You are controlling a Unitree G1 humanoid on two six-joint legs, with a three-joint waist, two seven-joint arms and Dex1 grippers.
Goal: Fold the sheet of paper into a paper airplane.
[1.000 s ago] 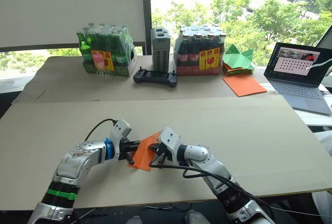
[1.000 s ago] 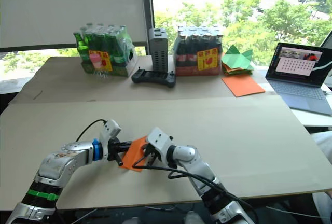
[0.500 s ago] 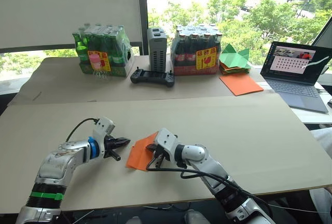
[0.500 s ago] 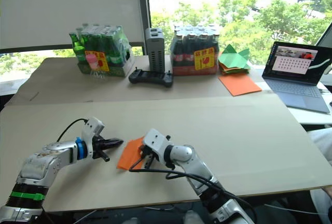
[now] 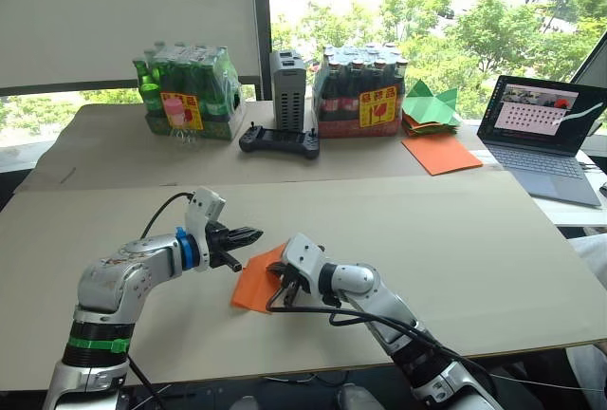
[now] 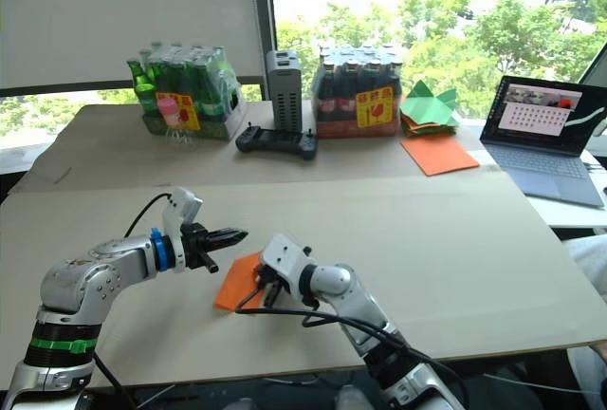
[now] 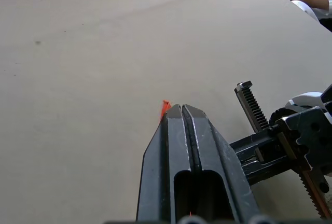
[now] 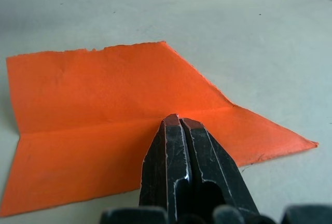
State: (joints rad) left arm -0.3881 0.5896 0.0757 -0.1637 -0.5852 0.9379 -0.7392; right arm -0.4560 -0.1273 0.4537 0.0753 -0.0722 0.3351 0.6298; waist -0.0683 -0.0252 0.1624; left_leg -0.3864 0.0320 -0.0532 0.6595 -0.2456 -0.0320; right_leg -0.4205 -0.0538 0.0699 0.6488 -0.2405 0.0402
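Paper (image 8: pixel 104 115) under closed right gripper (image 8: pixel 179 123)

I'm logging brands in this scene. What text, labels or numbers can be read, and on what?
No text here can be read.
Green bottle pack: yellow and pink label, print too small to read.
Dark bottle pack: yellow and red label, characters blurred.
Laptop: screen shows rows of marks, unreadable.
Sheet of paper: no print.

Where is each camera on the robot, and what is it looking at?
Left and right eye views: on the head, looking down over both arms at the creased bright-orange sheet of paper on the tan table.
Left wrist view: along the shut left gripper, over the table; an orange corner peeks out.
Right wrist view: along the shut right gripper, pressing on the paper's crease.
Shared: all four views show the orange paper.
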